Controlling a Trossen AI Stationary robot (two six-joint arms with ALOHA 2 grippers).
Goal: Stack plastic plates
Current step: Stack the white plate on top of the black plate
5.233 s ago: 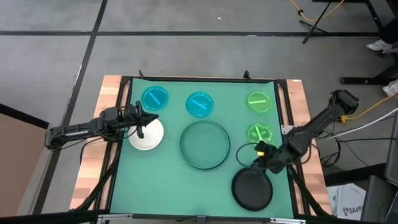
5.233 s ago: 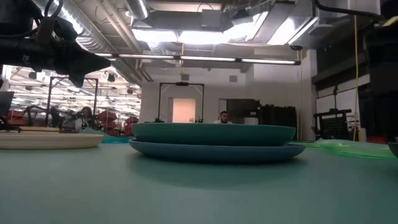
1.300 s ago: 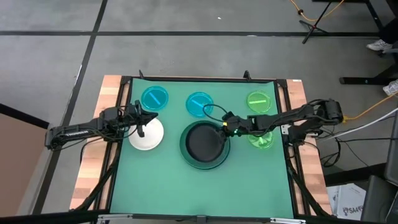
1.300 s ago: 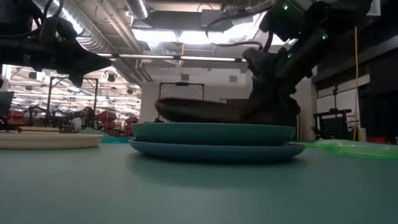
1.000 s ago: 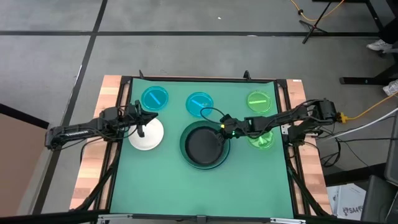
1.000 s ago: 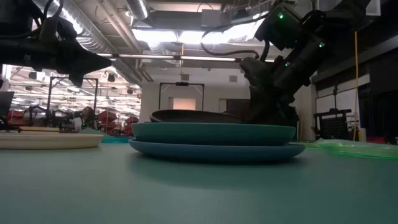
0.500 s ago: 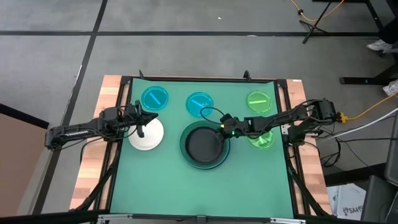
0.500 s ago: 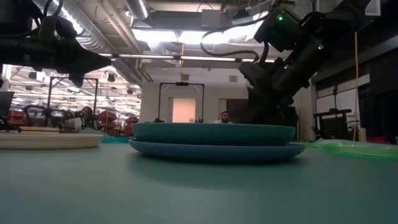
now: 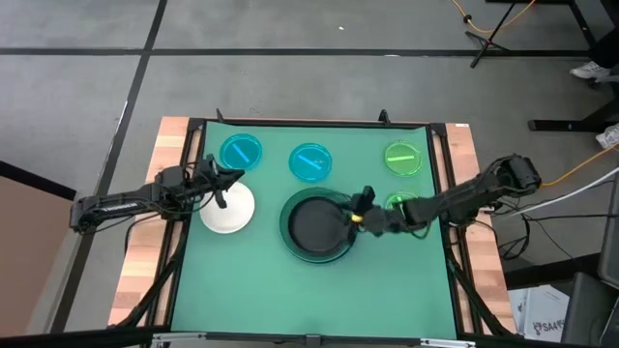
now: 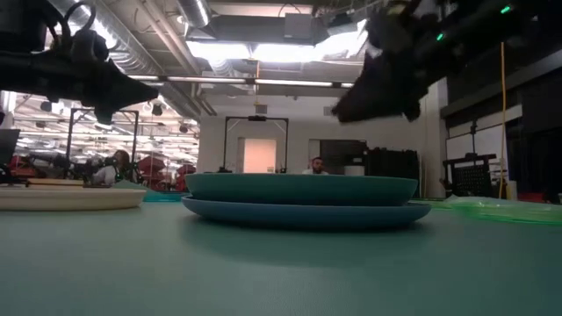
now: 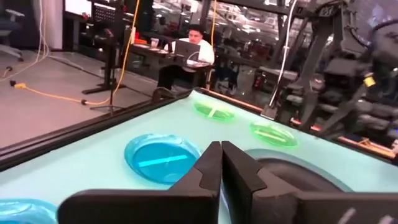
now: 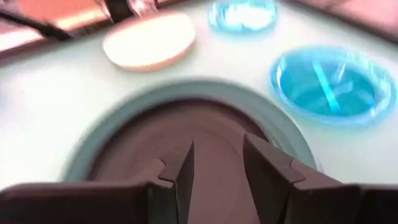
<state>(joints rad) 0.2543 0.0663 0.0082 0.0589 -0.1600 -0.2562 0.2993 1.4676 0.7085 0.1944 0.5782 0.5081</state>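
Now the black plate [image 9: 312, 223] lies inside the teal-green plate [image 9: 290, 244] at the worktop's [image 9: 261, 300] middle. Just off its right rim hangs the right claw [image 9: 356, 218], fingers apart and empty. Toward the left edge, the left claw [image 9: 224, 181], fingers together, hovers over the white plate [image 9: 230, 213]. Along the far edge sit two cyan plates [image 9: 241, 153] and one green plate; the other green plate is nearer, by the right edge.

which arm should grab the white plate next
Left. The left gripper hovers right at the white plate, jaws shut. The right gripper, jaws open, is at the stack's rim beside the black plate.
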